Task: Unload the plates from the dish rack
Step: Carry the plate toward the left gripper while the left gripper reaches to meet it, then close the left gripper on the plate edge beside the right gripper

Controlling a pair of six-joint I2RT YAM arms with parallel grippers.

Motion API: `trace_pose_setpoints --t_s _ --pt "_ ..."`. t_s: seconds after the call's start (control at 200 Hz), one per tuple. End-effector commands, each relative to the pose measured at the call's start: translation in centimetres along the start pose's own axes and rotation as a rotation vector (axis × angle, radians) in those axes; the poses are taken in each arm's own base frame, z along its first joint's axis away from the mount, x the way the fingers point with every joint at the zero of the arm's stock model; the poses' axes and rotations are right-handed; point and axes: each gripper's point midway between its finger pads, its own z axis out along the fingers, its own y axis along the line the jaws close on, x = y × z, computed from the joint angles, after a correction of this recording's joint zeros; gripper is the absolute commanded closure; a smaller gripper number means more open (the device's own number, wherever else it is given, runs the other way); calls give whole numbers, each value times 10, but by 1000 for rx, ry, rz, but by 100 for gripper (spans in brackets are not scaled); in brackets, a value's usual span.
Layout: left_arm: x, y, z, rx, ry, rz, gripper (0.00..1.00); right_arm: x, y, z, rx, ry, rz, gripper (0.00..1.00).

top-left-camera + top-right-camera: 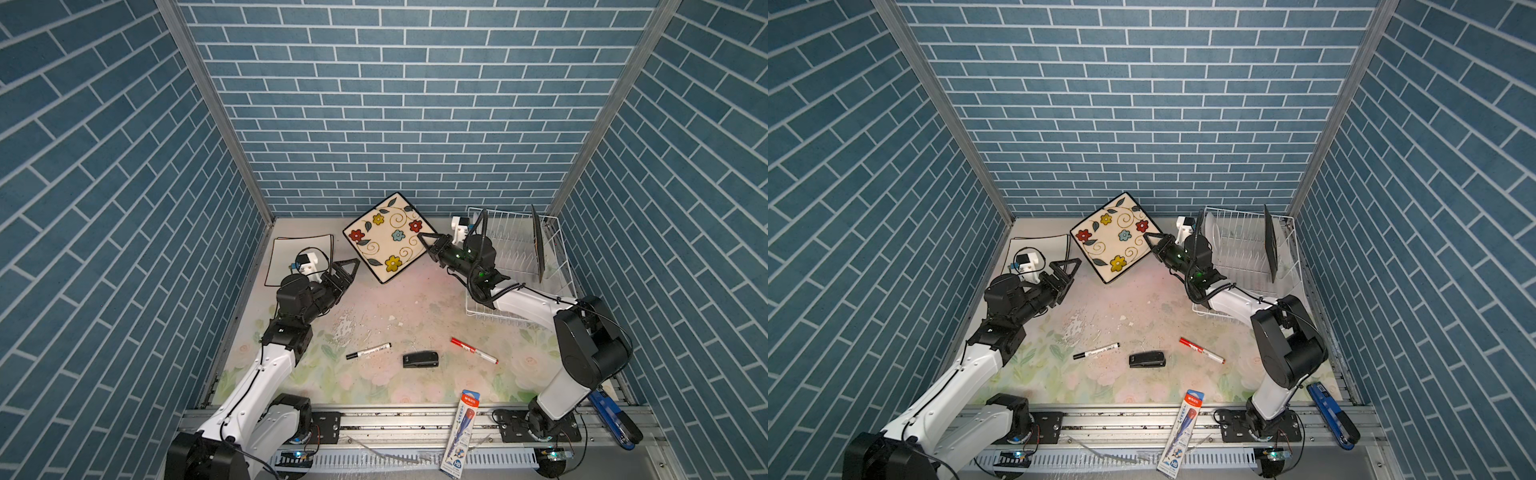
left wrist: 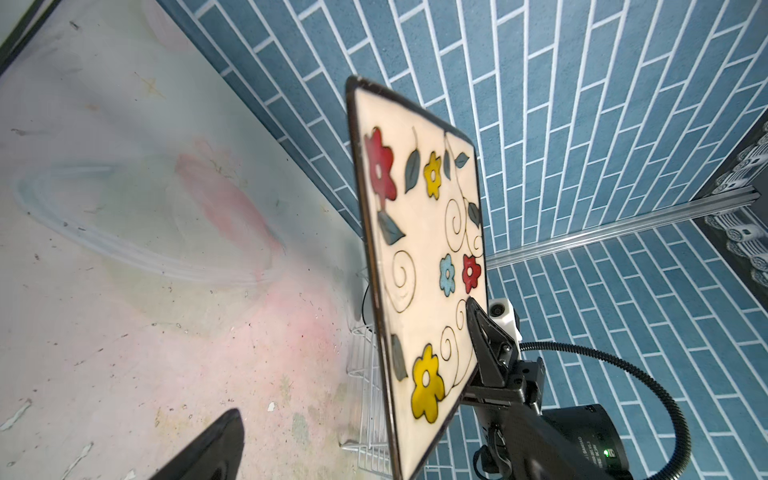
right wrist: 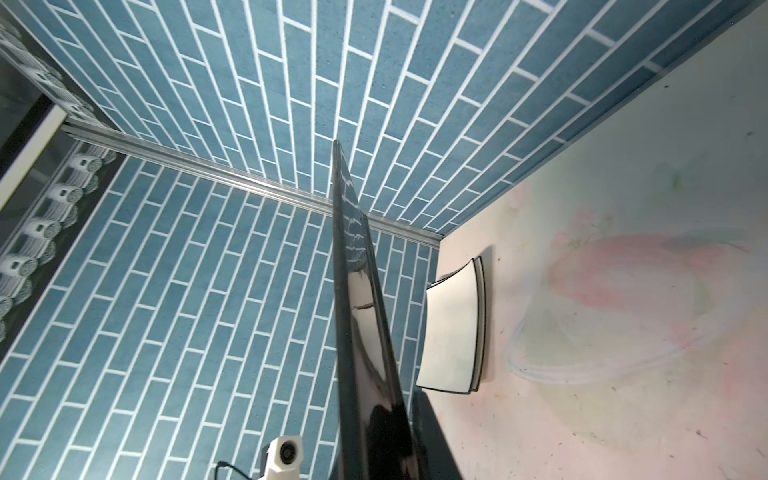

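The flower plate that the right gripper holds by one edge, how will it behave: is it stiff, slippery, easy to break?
The flower plate looks rigid: it stays flat, held at one edge by the right gripper. Its glossy back in the right wrist view suggests a slippery glaze. It hangs above the table, so a slip would probably chip it.

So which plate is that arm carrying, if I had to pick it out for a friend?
Start at the white wire dish rack in the far right corner and follow the right gripper reaching left of it. Shut on its edge, held up in the air, is the flowered plate: square, cream, black-rimmed, with red, yellow and blue flowers. The white plate lying flat nearby is plain.
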Motion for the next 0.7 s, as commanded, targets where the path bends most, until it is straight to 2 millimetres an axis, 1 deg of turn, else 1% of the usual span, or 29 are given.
trace_pose_setpoints --t_s 0.0,0.11,0.2,0.43,0.6,0.695 --pt "-3 -10 2 53 2 -2 0 -10 77 -17 -292 -17 59 100" --pt "-6 -15 6 81 0 0 1 -8 78 -21 -309 -30 72 100" --pt "-9 -24 11 121 4 7 2 -6 83 -25 -333 -38 80 100" --pt "-16 -40 19 176 5 22 5 -1 88 -27 -349 -28 96 100" --pt "-19 -44 23 188 3 24 8 2 91 -28 -358 -21 102 100" --pt "-19 -44 26 196 4 18 13 3 93 -27 -366 -17 118 100"
